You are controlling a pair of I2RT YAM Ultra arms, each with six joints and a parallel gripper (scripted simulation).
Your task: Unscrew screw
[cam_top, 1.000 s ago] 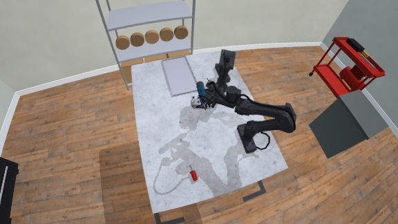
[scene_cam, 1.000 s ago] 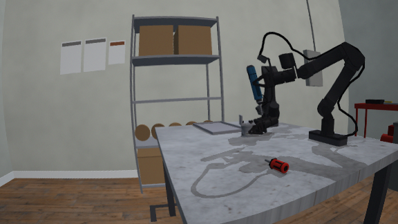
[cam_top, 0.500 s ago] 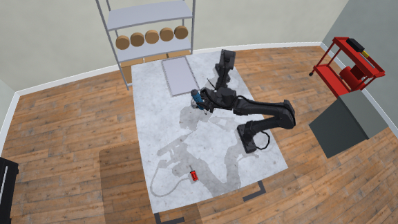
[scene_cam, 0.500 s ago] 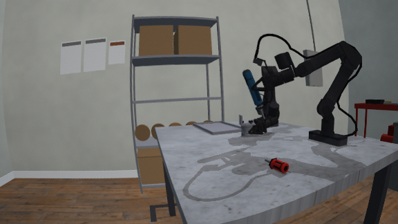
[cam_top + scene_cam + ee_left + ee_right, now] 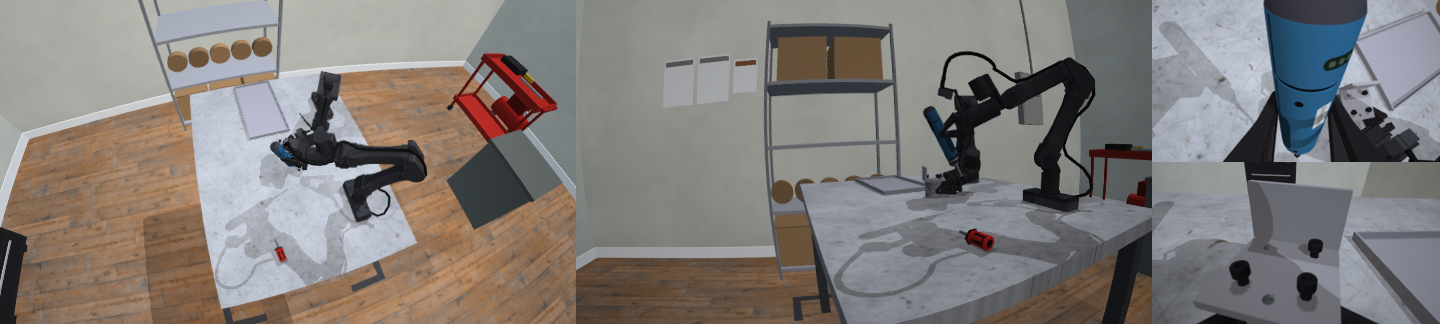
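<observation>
Tray (image 5: 262, 110) (image 5: 891, 185) (image 5: 1405, 54) (image 5: 1412, 259) lies empty; left end effector (image 5: 292, 158) (image 5: 947, 132) (image 5: 1304, 108) grasps electric screwdriver (image 5: 280, 150) (image 5: 938, 137) (image 5: 1315, 47), right end effector (image 5: 942, 188) (image 5: 1286, 320) grasps joint module (image 5: 931, 188).

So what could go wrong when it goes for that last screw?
The electric screwdriver leans well off upright, so its bit might slip from a socket. Three similar black screws sit close together on the bracket, so it could pick the wrong one. Pressing might also tip the joint module, since I can't see how firmly the right gripper holds it.
</observation>
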